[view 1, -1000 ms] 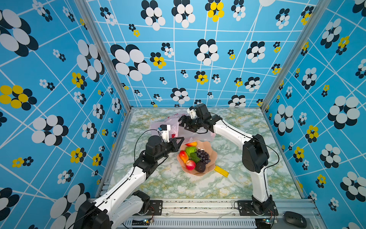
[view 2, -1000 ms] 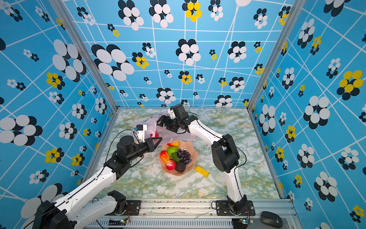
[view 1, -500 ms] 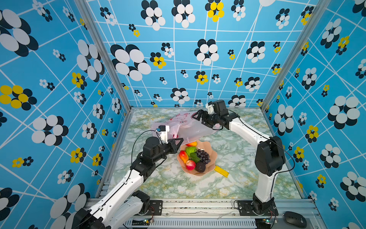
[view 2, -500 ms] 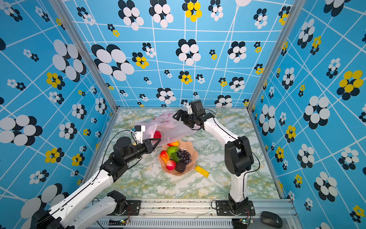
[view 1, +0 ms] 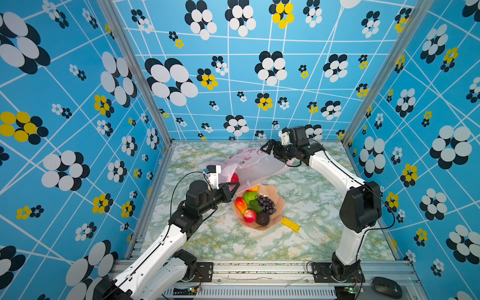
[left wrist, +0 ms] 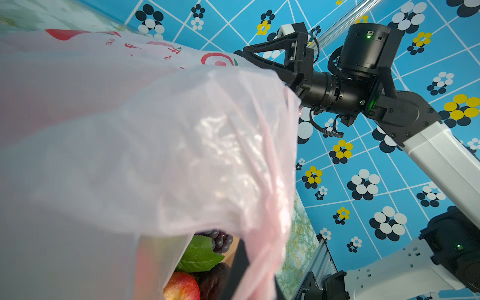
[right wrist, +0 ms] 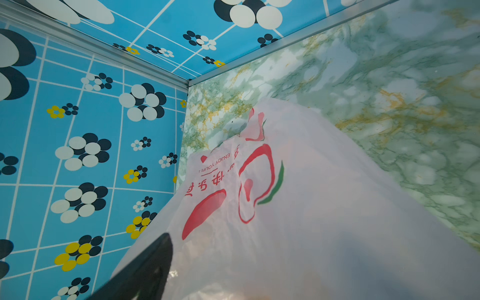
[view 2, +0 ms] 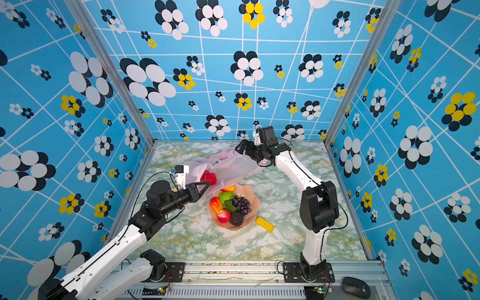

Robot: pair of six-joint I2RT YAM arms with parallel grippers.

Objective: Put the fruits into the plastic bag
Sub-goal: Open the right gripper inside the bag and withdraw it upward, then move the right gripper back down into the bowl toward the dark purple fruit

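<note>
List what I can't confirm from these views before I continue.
- Left gripper: its pinch on the plastic bag, left wrist view, covered by film.
- Bag contents: both top views, film shows only one red fruit.
- Right gripper: right wrist view, one finger, cut off by the bottom edge.

Left claw (view 2: 207,184) pinched closed, right claw (view 1: 268,152) spread wide

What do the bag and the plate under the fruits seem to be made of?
Plastic bag: thin translucent pink film, likely polyethylene; it crinkles, glints and lets light through. Plate: salmon, matte, scalloped rim; probably moulded plastic, though ceramic is possible.
</note>
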